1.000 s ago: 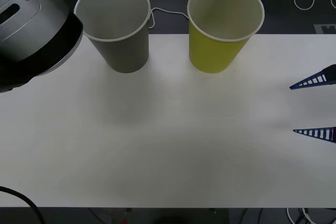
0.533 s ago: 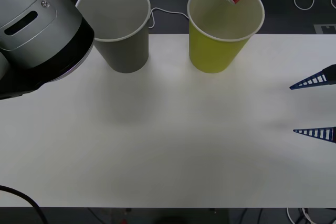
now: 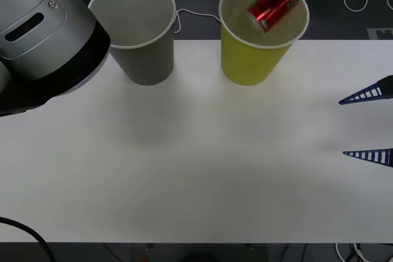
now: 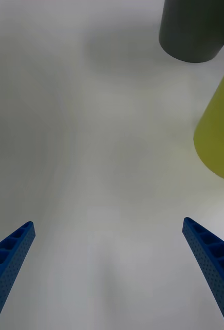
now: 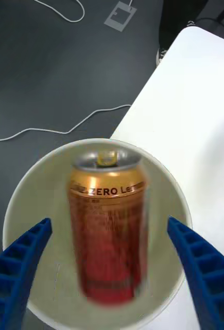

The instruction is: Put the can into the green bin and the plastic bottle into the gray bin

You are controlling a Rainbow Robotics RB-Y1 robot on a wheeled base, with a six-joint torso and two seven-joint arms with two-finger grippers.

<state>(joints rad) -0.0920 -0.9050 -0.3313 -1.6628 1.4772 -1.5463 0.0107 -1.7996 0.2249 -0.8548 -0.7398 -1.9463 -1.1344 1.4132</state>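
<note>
The can (image 3: pixel 271 7) sits tilted in the mouth of the green bin (image 3: pixel 253 62) — free of the left gripper (image 5: pixel 109 276), whose fingers stand apart above it. The gray bin (image 3: pixel 144 59) stands beside. Right gripper (image 3: pixel 367 124) — fingers apart over the bench (image 3: pixel 196 164).

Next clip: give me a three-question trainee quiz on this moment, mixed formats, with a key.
1. True or false: the left gripper is clamped on the can.
2. The can is over which bin? A) the gray bin B) the green bin C) neither
3. Fill in: the right gripper waits open over the ___.

Key:
1. False; its fingers are spread wide, clear of the can on both sides.
2. B
3. table
</note>
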